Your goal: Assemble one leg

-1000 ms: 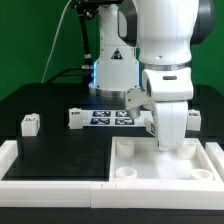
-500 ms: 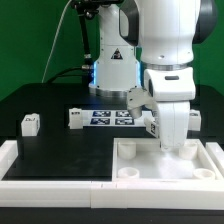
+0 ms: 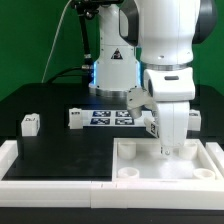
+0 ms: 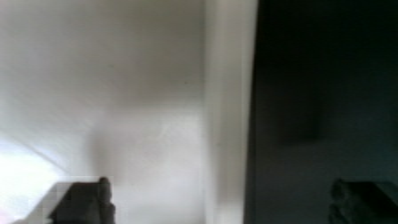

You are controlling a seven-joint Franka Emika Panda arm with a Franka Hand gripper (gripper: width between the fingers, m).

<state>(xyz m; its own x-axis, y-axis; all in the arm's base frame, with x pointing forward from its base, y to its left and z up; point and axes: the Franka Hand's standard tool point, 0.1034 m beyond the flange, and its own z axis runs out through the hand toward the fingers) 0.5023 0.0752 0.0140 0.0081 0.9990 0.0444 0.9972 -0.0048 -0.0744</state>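
Several small white legs with tags lie on the black table: one at the exterior view's left (image 3: 30, 123), one beside the marker board (image 3: 74, 119), one partly hidden behind the arm (image 3: 151, 126), and one at the right (image 3: 194, 120). My gripper (image 3: 166, 150) points down over the large white panel (image 3: 135, 158), close to its surface. In the wrist view my gripper (image 4: 222, 205) is open and empty. Its dark fingertips (image 4: 80, 202) stand wide apart, straddling the panel's edge (image 4: 228, 100), with the white panel on one side and the black table (image 4: 320, 100) on the other.
The marker board (image 3: 108, 117) lies behind the panel, in front of the robot base. A white raised border (image 3: 50, 168) runs along the table's front and left. The panel has round sockets near its front corners (image 3: 127, 173).
The gripper has opened wide over the panel. The legs have not moved, but the panel has shifted slightly right.
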